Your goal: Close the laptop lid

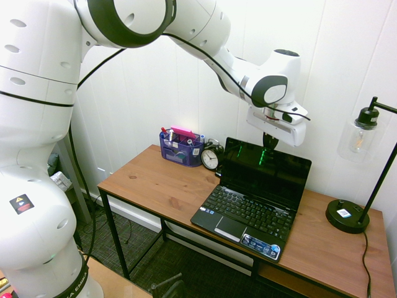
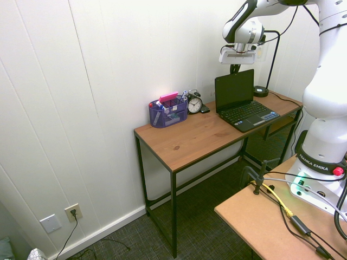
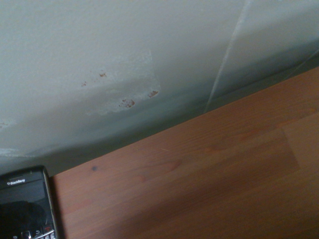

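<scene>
The small black netbook stands open on the wooden desk (image 1: 155,180), its keyboard base (image 1: 248,212) with a stickered palm rest facing the front edge. The laptop lid (image 1: 265,174) (image 2: 234,90) is upright and leans slightly back, its glossy dark screen showing green reflections. My gripper (image 1: 267,146) (image 2: 235,69) hangs just above and behind the lid's top edge, pointing down, its dark fingers together and holding nothing. The wrist view shows only the white wall, bare desk wood and a phone; the lid is out of it.
A blue desk organizer (image 1: 181,148) (image 2: 167,111) with pens and a small alarm clock (image 1: 210,158) (image 2: 194,104) stand left of the laptop by the wall. A black desk lamp (image 1: 347,216) stands to its right. A BlackBerry phone (image 3: 25,206) lies behind the laptop.
</scene>
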Robot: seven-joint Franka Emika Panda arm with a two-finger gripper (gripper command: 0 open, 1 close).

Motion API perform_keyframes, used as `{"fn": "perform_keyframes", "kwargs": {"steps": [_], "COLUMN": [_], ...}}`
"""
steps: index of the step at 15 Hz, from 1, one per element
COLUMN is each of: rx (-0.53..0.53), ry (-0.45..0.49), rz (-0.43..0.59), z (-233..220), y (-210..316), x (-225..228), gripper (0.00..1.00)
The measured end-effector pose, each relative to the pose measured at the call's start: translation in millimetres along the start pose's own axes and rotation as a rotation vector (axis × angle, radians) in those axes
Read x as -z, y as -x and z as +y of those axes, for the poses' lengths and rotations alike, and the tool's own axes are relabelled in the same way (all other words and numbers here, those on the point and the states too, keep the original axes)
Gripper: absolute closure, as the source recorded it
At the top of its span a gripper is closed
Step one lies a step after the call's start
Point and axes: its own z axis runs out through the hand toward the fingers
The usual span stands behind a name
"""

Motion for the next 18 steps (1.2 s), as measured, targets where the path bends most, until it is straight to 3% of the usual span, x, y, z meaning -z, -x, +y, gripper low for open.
{"fn": "perform_keyframes", "kwargs": {"steps": [10, 18], "rx": [-0.020, -0.026], "ry": [0.104, 0.214], "rz": [-0.019, -0.121], "z": [63, 104], "y": [25, 54], "x": [-16, -81], "gripper": [1.00, 1.00]}}
